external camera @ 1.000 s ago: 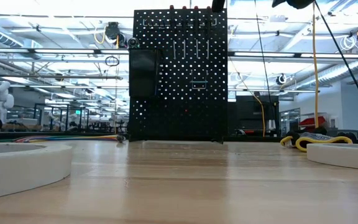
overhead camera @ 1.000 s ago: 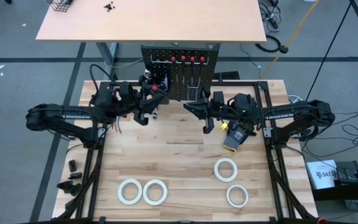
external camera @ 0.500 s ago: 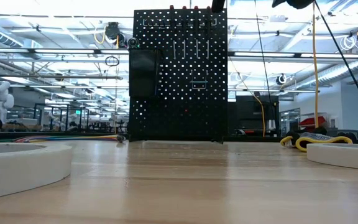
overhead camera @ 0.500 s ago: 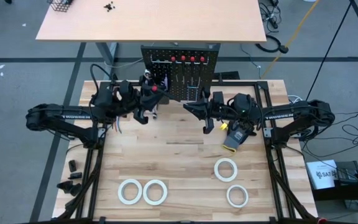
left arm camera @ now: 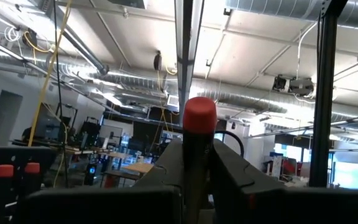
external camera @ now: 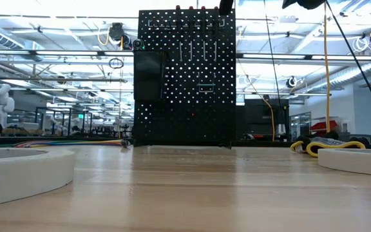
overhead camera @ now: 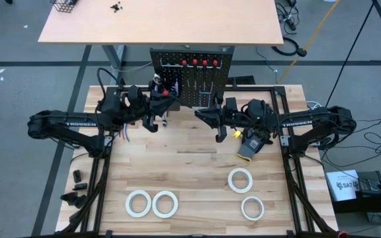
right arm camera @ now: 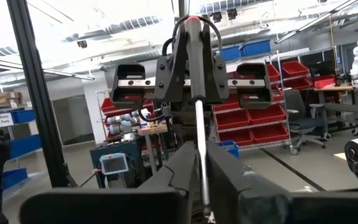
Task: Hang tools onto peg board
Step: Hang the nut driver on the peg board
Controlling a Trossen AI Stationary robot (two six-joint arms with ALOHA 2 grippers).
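Note:
A screwdriver (right arm camera: 195,68) with a black handle and a red cap (left arm camera: 200,115) hangs in the air between my two raised grippers, in front of the peg board (overhead camera: 190,73). My left gripper (left arm camera: 194,146) is shut on its handle, left of the board's middle (overhead camera: 159,100). My right gripper (right arm camera: 199,149) is closed about its thin metal shaft, to the right (overhead camera: 200,114). Red-handled screwdrivers (overhead camera: 194,63) hang along the board's top. Several white tape rolls (overhead camera: 241,179) lie flat on the near half of the table. My left gripper pinches the black handle (right arm camera: 194,74) between its two fingers (right arm camera: 166,68), below the red cap, which stands out past them. The screwdriver is lifted clear of the table, cap end up. My right gripper has the bare shaft (right arm camera: 199,134) between its two fingers, which slant upward from the table's right. The shaft runs on past them to the handle.
A black-and-yellow flat object (overhead camera: 250,145) lies under the right arm. Two tape rolls (overhead camera: 152,203) lie at the near left and two (overhead camera: 252,208) at the near right. The peg board (external camera: 185,77) stands upright at the far edge, with a black bin (external camera: 148,76) on its left.
My left gripper has shut on the screwdriver's handle. Both arms have kept their places, and the screwdriver has stayed where it was.

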